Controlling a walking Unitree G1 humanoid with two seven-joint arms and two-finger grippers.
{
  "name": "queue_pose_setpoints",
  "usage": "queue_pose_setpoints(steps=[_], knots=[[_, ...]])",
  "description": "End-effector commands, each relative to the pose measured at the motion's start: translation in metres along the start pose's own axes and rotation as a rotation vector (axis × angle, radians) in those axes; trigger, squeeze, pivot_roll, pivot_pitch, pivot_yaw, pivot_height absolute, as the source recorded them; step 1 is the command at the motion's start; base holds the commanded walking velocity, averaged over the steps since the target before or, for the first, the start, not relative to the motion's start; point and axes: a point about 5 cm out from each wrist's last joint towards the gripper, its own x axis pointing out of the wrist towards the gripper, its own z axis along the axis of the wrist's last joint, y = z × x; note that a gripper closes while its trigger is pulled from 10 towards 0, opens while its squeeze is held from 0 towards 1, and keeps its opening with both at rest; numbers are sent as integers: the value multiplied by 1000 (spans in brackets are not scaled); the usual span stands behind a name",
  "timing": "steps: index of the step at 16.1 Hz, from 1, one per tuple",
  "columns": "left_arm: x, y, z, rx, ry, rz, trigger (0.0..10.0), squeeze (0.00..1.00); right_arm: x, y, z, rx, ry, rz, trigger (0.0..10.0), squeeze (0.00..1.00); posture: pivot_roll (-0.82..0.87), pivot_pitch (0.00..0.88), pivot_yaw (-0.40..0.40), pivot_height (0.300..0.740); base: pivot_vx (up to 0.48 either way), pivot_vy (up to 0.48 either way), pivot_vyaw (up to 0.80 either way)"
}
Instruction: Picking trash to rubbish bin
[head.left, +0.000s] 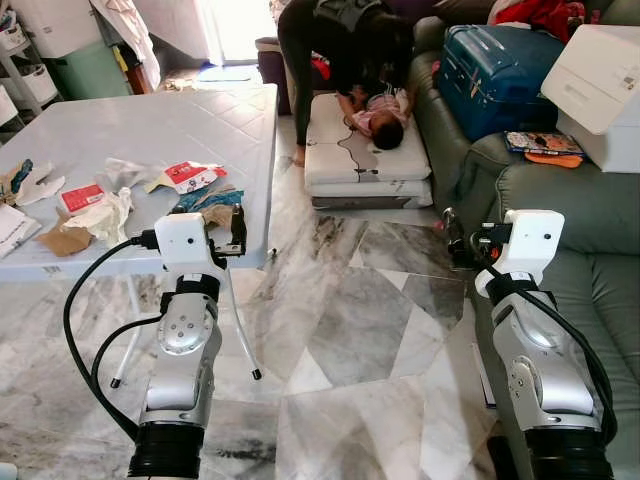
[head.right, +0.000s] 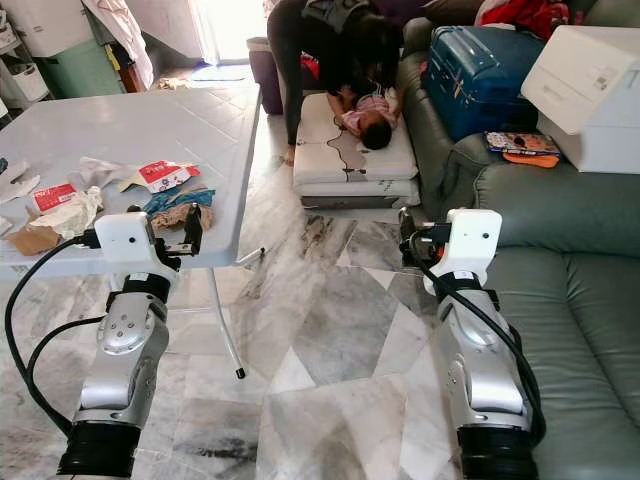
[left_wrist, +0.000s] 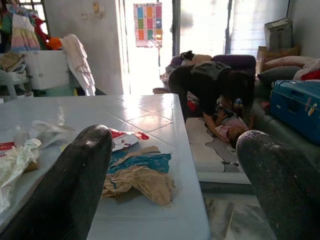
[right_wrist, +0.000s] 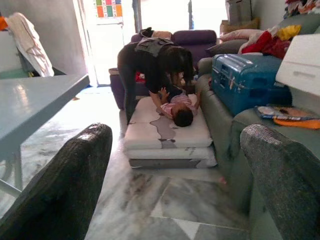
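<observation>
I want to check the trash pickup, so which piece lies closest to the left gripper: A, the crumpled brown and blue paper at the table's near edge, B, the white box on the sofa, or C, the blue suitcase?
A: the left gripper, fingers open, hovers right at the crumpled brown and blue paper on the table.

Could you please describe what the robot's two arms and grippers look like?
Both arms are silver metal with round joints and black collars near the base. Each ends in a white boxy wrist block, with black cables looping alongside. The left gripper and right gripper each carry two long black fingers, rough-textured up close.
</observation>
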Motion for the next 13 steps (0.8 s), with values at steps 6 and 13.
queue_pose_setpoints(steps=[6,13], knots=[[8,-6,14,-50,-37,-41,0,0,7,2,23,-61,-90,15,0,0,-22,0,43,740,0,0,0],[8,-7,13,-57,-24,-32,10000,1000,9,4,20,-70,-65,21,10000,1000,-23,0,39,740,0,0,0]])
